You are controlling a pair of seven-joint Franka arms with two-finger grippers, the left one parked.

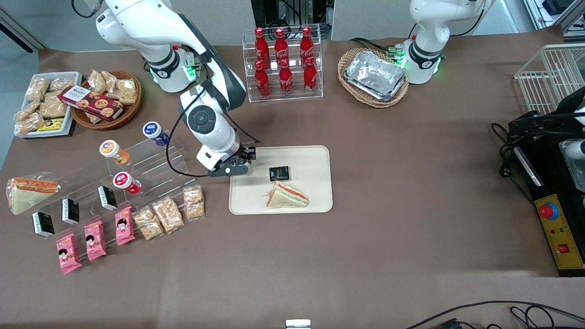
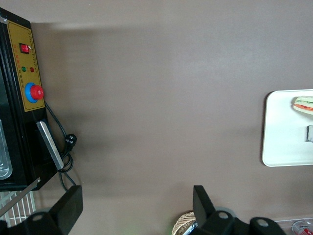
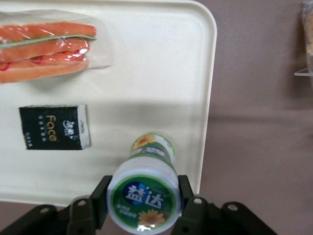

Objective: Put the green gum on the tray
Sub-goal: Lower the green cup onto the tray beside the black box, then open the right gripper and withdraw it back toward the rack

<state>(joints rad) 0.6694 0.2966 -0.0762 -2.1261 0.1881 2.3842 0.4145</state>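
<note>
My right gripper point(image 3: 143, 195) is shut on the green gum point(image 3: 144, 198), a small bottle with a green-rimmed white lid and a yellow-green body, held lid toward the wrist camera. The bottle hangs over the cream-beige tray point(image 3: 146, 73), just inside the rim nearest the working arm's end. I cannot tell whether it touches the tray. In the front view the gripper point(image 1: 244, 165) is over that same edge of the tray point(image 1: 313, 160), and the arm hides most of the bottle. The tray's edge also shows in the left wrist view point(image 2: 283, 142).
A wrapped sandwich point(image 1: 287, 195) and a black packet point(image 1: 279, 173) lie on the tray. Beside it toward the working arm's end is a clear stepped rack point(image 1: 151, 160) with orange-, blue- and red-lidded bottles and snack packs. A cola rack point(image 1: 283, 61) stands farther from the camera.
</note>
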